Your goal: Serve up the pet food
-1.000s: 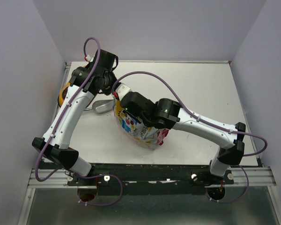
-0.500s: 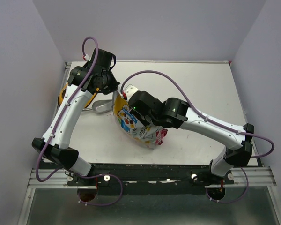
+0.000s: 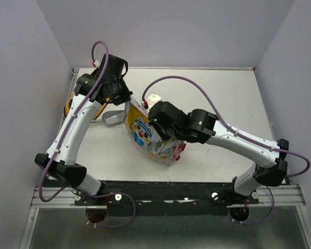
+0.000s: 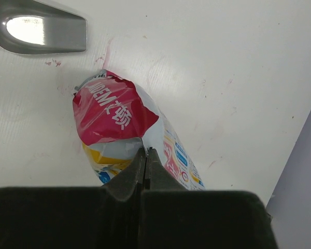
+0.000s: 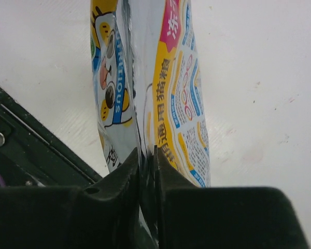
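Observation:
The pet food pouch (image 3: 147, 136), yellow, white and silver with a blue-and-white cartoon animal, lies slanted at the table's middle, its red bottom end toward the near edge. My left gripper (image 3: 125, 99) is shut on the pouch's top left edge; in the left wrist view (image 4: 144, 151) the jaws pinch the foil above the red end (image 4: 114, 111). My right gripper (image 3: 154, 115) is shut on the pouch's top right edge; in the right wrist view (image 5: 146, 151) the pouch (image 5: 173, 78) hangs between the jaws. No kibble shows.
A silver metal scoop (image 3: 110, 118) lies left of the pouch and shows in the left wrist view (image 4: 39, 32). The yellow double bowl (image 3: 69, 105) peeks out at the far left under the left arm. The walls stand close on three sides.
My right gripper has shifted right and slightly toward the front along the pouch's edge, while the pouch stays nearly in place. The left gripper has barely moved.

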You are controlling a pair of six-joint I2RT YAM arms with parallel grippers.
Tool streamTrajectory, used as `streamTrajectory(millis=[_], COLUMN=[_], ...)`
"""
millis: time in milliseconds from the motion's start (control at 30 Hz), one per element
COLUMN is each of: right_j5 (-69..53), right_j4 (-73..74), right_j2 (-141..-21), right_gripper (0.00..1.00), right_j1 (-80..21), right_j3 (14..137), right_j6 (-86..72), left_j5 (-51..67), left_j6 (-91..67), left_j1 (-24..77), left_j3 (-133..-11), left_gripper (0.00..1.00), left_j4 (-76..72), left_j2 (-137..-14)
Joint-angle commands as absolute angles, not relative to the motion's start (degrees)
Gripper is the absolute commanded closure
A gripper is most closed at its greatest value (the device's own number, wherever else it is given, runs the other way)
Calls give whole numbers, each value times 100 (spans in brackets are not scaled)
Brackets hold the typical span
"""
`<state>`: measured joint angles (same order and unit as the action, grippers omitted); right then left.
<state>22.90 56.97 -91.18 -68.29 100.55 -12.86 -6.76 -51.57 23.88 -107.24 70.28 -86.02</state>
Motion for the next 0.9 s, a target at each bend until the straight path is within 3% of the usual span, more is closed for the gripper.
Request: streamTrajectory(millis=[0,100,233,333,433,467,533,800,867], right_j5=[2127,2180,2031,1951,1925,1951,1986,2496,2417], right_j4=[6539,6618,6715,6732,6645,6662,6688,7039,7014], right_j2=[-8465,-8429,-8481,-8473,-8455,-8464,-8508,-8174,-7999], right_gripper=[76,73,84,74,73,74,100,99,82], right_j1=[-6873,-6882,-6873,-6899,-6891,-6891,-6882,-6891,-6873], right_j3=[9774,9738,9703,9607,9615,9650,9668,9343,9203], right_j6=[-1538,-1582,-1556,-1538,-1512,-1503,-1494,-1898,-1907], left_j5=[-1301,-1283,-1301,-1292,-1266,-1266,-1283,-1441,-1406], left_j6=[-4913,-4896,-4887,-4878,-4878,-4878,-4878,-4860,-4843], left_j1=[2189,2189,2197,2188,2189,2188,2189,2136,2118], left_j3=[-11013,-10986,-10951,-10977,-11004,-11004,-11021,-11092,-11127], left_gripper=[100,100,100,100,100,100,100,100,100], left_j4=[6627,6627,6618,6618,6601,6592,6601,6636,6644], left_j2=[-8411,-8402,-8376,-8376,-8385,-8385,-8402,-8437,-8455])
